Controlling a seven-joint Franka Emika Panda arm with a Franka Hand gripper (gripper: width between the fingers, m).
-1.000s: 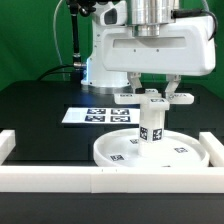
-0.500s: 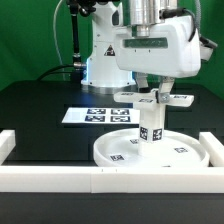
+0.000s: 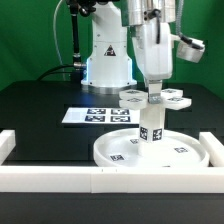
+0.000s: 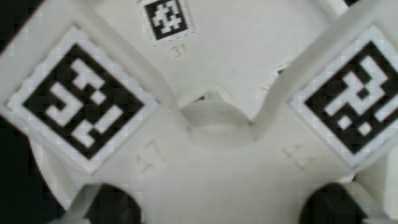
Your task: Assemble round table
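Observation:
The large rimmed round disc (image 3: 150, 152) lies on the black table near the front rail. The short cylindrical post (image 3: 150, 126) stands upright at its middle. The flat cross-shaped piece (image 3: 132, 97) sits level on top of the post. My gripper (image 3: 156, 90) comes straight down on it and is shut on the cross's middle. In the wrist view the cross (image 4: 214, 90) fills the frame, with tagged arms on either side. My gripper (image 4: 231, 206) has its dark fingertips (image 4: 111, 206) on either side of the white plastic.
White straight border rails run along the front (image 3: 110, 180) and stand at the exterior view's left (image 3: 8, 146) and right (image 3: 214, 146). The marker board (image 3: 92, 115) lies flat behind the disc. The robot's base (image 3: 108, 65) stands at the back.
My wrist has turned about its vertical axis, from broadside to edge-on. The cross-shaped piece has turned with it on top of the post. The disc and post stay in place.

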